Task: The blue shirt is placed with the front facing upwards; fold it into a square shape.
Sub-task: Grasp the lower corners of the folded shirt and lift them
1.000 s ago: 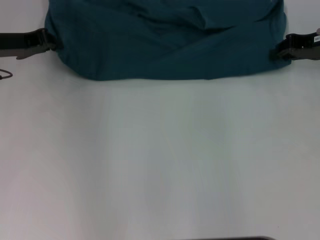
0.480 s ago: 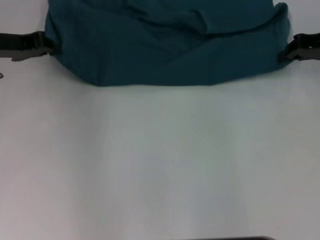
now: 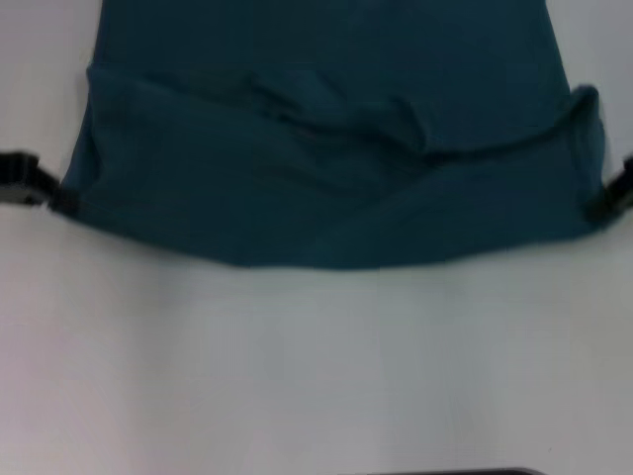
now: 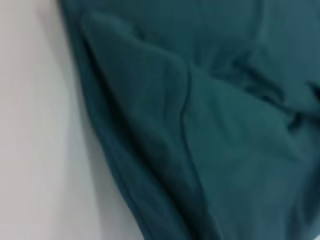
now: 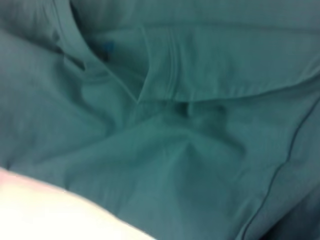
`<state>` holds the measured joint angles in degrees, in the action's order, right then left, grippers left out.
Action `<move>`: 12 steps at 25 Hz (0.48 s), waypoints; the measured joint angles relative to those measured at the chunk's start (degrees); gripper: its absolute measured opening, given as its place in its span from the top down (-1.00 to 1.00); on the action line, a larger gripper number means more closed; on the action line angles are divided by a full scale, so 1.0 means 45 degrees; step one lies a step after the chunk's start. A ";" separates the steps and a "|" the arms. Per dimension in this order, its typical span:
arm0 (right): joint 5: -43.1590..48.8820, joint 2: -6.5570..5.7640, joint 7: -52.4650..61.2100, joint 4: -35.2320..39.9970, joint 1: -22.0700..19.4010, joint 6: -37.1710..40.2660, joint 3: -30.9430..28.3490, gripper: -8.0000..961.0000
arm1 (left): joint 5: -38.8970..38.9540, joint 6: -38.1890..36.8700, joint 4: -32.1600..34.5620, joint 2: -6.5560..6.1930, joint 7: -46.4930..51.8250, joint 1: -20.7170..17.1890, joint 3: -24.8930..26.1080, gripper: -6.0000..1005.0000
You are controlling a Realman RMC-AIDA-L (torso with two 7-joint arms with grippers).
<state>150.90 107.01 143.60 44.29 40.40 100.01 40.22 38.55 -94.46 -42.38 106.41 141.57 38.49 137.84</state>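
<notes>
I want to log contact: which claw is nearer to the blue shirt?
Neither clearly. The left claw meets the blue shirt at its left edge, the right claw at its right edge.

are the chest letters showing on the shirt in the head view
No, the shirt shows only plain teal cloth with folds in the head view; no letters are visible.

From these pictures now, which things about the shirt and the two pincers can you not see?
- Blue shirt: its far part is cut off by the head view's top edge; no letters show.
- Left pincer: tips at the shirt's edge, grip unclear in the blur.
- Right pincer: mostly cut by the frame edge.
- Both wrist views show only cloth and table, no fingers.
</notes>
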 joint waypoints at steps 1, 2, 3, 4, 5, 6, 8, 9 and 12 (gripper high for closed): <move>0.0178 0.0062 -0.0169 0.0096 -0.0096 0.0374 0.0028 0.89 | -0.0349 -0.0377 -0.0139 0.0000 -0.0004 -0.0052 0.0033 0.99; 0.0403 0.0144 -0.0267 0.0233 -0.0205 0.0649 0.0064 0.89 | -0.0605 -0.0672 -0.0273 0.0011 -0.0014 -0.0125 0.0056 0.99; 0.0629 0.0209 -0.0324 0.0363 -0.0300 0.0885 0.0095 0.89 | -0.0803 -0.1022 -0.0437 0.0029 -0.0046 -0.0226 0.0067 0.99; 0.0838 0.0290 -0.0357 0.0555 -0.0439 0.1082 0.0112 0.89 | -0.0978 -0.1344 -0.0576 0.0058 -0.0095 -0.0349 0.0062 0.99; 0.1009 0.0364 -0.0404 0.0750 -0.0582 0.1316 0.0124 0.89 | -0.1115 -0.1660 -0.0718 0.0096 -0.0149 -0.0468 0.0042 0.99; 0.1110 0.0433 -0.0480 0.0931 -0.0746 0.1561 0.0125 0.89 | -0.1247 -0.1896 -0.0811 0.0126 -0.0191 -0.0560 0.0025 0.99; 0.1144 0.0485 -0.0686 0.1133 -0.0985 0.2004 0.0125 0.89 | -0.1613 -0.2472 -0.1086 0.0254 -0.0327 -0.0810 -0.0023 0.99; 0.1178 0.0513 -0.0764 0.1183 -0.1088 0.2223 0.0125 0.89 | -0.1719 -0.2664 -0.1192 0.0316 -0.0385 -0.0916 -0.0032 0.99; 0.1282 0.0567 -0.0928 0.1224 -0.1350 0.2671 0.0192 0.88 | -0.2078 -0.3449 -0.1710 0.0613 -0.0646 -0.1336 -0.0058 0.99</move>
<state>156.67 109.56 139.43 49.80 34.32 112.03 41.09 29.20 -109.98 -50.08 109.17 138.67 32.48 137.58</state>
